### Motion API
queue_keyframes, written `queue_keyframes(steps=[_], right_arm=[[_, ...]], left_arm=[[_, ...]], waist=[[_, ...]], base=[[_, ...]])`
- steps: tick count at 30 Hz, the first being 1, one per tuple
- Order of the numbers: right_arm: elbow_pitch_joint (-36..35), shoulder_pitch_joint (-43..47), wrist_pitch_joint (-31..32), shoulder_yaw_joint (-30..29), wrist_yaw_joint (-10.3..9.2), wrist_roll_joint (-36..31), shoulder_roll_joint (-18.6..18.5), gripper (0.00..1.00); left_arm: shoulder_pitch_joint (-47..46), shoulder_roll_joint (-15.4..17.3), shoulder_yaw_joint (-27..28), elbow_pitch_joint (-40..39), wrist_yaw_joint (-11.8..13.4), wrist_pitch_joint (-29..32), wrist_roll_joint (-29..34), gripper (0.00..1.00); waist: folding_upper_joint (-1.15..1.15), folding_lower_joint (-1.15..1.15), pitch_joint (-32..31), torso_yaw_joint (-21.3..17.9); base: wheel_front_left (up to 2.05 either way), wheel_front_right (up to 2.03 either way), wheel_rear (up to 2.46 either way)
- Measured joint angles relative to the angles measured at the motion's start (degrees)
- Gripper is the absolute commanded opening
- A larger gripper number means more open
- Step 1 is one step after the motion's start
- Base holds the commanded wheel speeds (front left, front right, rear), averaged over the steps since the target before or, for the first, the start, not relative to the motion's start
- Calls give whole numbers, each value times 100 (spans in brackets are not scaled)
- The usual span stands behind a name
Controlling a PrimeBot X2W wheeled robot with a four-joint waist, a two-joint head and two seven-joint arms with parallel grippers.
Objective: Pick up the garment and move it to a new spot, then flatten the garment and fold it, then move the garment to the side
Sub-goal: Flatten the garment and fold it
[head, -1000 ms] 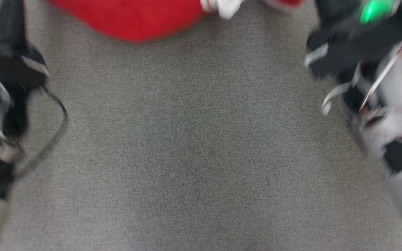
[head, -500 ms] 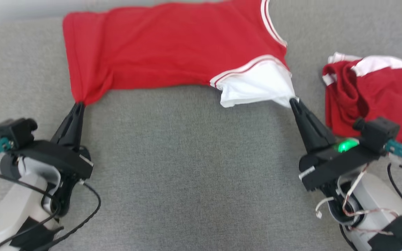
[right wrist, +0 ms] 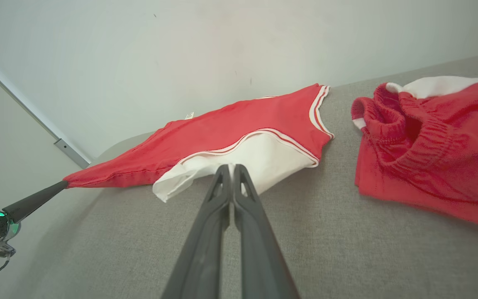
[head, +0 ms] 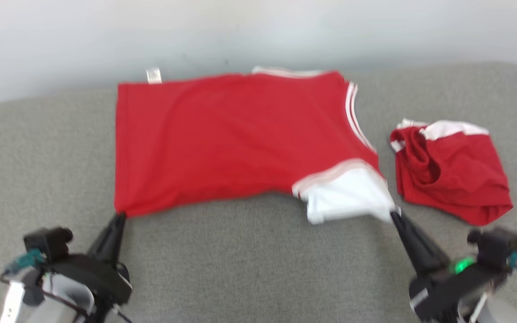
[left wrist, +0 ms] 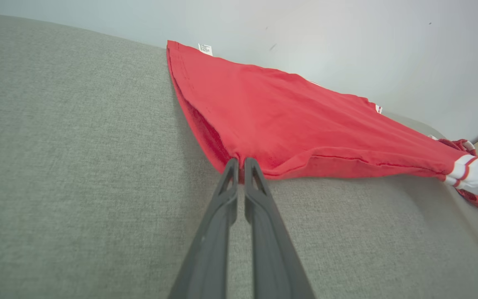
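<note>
The garment is a red shirt with a white sleeve and white trim, spread nearly flat on the grey surface. My left gripper is shut on its near left corner, seen close up in the left wrist view with the red hem pinched at the left gripper's tips. My right gripper is shut on the edge of the white sleeve; the right wrist view shows the right gripper holding the sleeve and the garment stretched toward the left gripper.
A second red piece of clothing with a white band lies crumpled to the right of the garment, also in the right wrist view as a red heap. A pale wall rises behind the grey surface's far edge.
The camera has tilted up, so the whole picture has shifted down. The garment lies flatter and more spread out than half a second ago. Both grippers keep their hold.
</note>
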Motion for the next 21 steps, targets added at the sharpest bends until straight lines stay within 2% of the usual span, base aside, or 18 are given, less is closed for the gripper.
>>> queue_keyframes(steps=[6,12,21], right_arm=[[-7,773,254,109,1,135,-282,0],[-89,1322,559,264,-16,222,-407,0],[-272,1733,924,334,-302,343,-535,0]], left_arm=[[633,-10,-252,-51,0,-9,115,0],[1383,90,-347,-78,0,-9,146,0],[1784,113,-296,-379,19,-9,152,0]], waist=[[0,0,-507,10],[0,0,-948,18],[0,1,-1197,60]], base=[[0,0,0],[0,0,0],[0,0,0]])
